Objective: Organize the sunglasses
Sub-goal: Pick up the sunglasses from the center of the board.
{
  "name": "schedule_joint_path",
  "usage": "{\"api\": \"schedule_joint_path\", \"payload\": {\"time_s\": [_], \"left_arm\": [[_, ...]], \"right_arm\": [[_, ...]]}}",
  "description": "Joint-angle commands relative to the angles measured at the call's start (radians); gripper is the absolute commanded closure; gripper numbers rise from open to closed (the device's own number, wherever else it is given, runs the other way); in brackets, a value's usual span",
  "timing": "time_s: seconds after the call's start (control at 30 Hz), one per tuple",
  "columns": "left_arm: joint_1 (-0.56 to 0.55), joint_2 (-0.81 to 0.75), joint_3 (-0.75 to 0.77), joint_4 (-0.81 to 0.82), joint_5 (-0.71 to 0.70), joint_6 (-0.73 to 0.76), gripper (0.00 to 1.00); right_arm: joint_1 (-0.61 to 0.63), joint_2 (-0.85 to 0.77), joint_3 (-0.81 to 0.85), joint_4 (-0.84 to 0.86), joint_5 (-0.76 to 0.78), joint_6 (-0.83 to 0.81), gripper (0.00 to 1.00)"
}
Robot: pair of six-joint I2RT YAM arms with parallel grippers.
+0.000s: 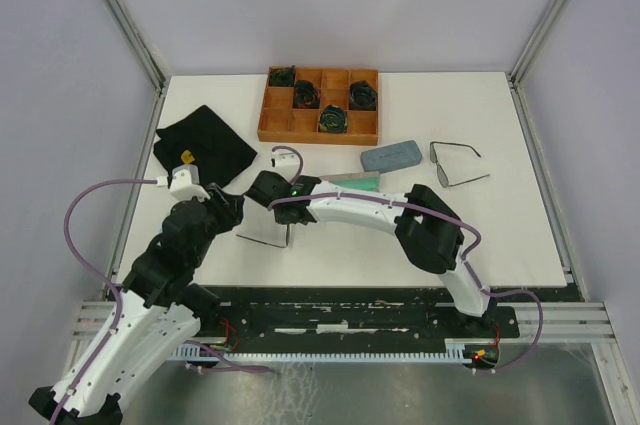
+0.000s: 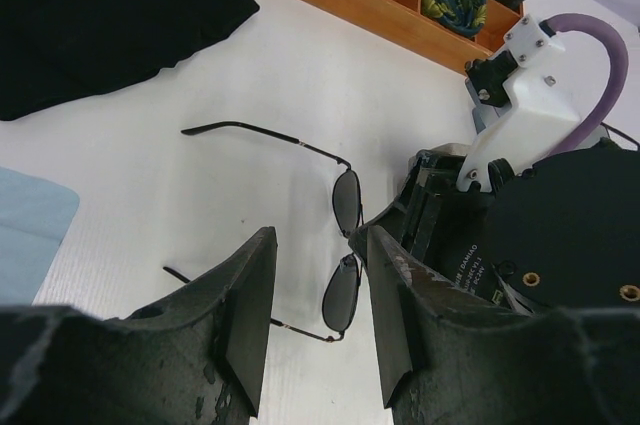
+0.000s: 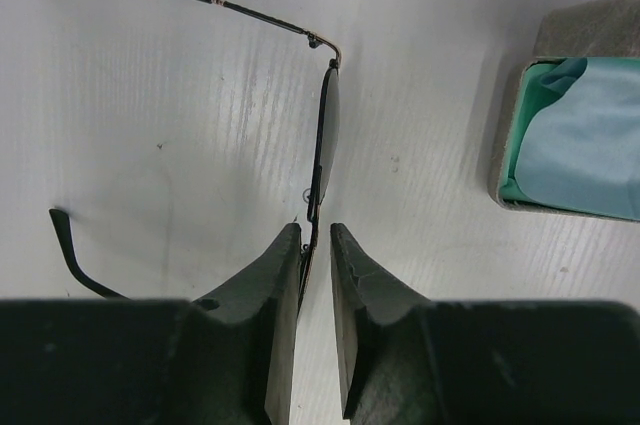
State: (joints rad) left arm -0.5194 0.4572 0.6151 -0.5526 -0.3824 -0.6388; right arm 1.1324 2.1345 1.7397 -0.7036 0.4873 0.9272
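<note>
The right gripper (image 3: 312, 237) is holding its two dark fingers slightly open over the front frame of the near pair of sunglasses (image 3: 322, 145), with the edge-on lens running up and away from the fingertips. This pair is sitting on the white table (image 1: 500, 235) near its front edge, left of centre, with both slim arms spread open to the side. The left gripper (image 2: 318, 245) is hanging just above the same pair with its fingers parted and nothing between them. Just beyond the near pair an open case (image 3: 570, 135) with teal lining is lying on the table, and a closed grey-blue case (image 1: 390, 156) is lying beside it. The second pair of sunglasses (image 1: 455, 165) is resting farther right, arms unfolded. A wooden tray (image 1: 300, 135) holding dark green bundles (image 1: 332, 120) is sitting at the back, and a black cloth (image 1: 203, 145) is lying to its left.
</note>
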Motion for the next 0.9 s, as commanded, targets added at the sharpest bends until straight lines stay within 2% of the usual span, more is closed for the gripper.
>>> {"api": "schedule_joint_path", "payload": {"time_s": [0.0, 0.13, 0.43, 0.5, 0.7, 0.87], "left_arm": [[-0.008, -0.007, 0.007, 0.022, -0.004, 0.01, 0.51], [-0.009, -0.006, 0.008, 0.021, -0.004, 0.011, 0.51], [-0.009, -0.005, 0.01, 0.02, -0.006, 0.011, 0.51], [-0.009, -0.006, 0.01, 0.019, -0.006, 0.011, 0.51], [-0.008, -0.01, 0.017, 0.014, -0.009, 0.014, 0.51], [-0.008, -0.016, 0.021, 0.014, -0.006, 0.02, 0.51]], "right_arm": [[0.006, 0.02, 0.049, -0.02, 0.008, -0.001, 0.74], [0.004, 0.024, 0.049, -0.02, 0.003, 0.001, 0.76], [0.005, -0.019, 0.028, -0.012, 0.029, -0.021, 0.92], [0.004, -0.044, -0.001, 0.004, 0.036, -0.04, 0.92], [0.005, -0.204, -0.186, 0.093, 0.021, -0.188, 0.94], [0.004, -0.385, -0.386, 0.091, -0.014, -0.314, 0.94]]}}
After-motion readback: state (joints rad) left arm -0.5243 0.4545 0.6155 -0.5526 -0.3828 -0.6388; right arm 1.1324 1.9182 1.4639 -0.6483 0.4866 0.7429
